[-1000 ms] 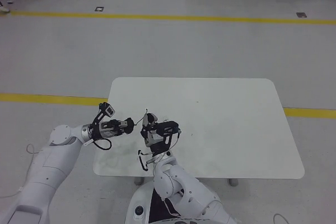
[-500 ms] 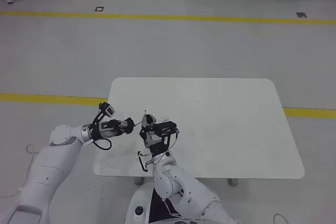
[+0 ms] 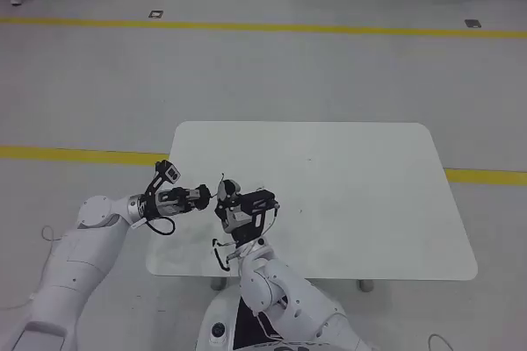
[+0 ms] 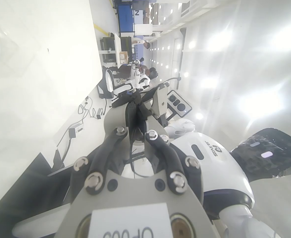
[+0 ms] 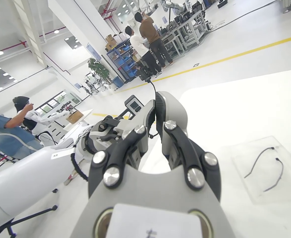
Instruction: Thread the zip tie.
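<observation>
The zip tie (image 5: 155, 94) is held in the air above the left part of the tabletop (image 3: 351, 193), left jaws and right jaws both closed on it; light, thin and springy, it will likely bow or slip, so grip close to head and tip. The tabletop is smooth white, with spare ties (image 5: 264, 156) on a clear sheet (image 5: 249, 192); beyond it, pale workshop floor (image 3: 290, 70).

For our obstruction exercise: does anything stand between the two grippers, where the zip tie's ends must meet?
Nothing visible does. The left gripper and right gripper, each shut on the zip tie, face each other closely.
</observation>
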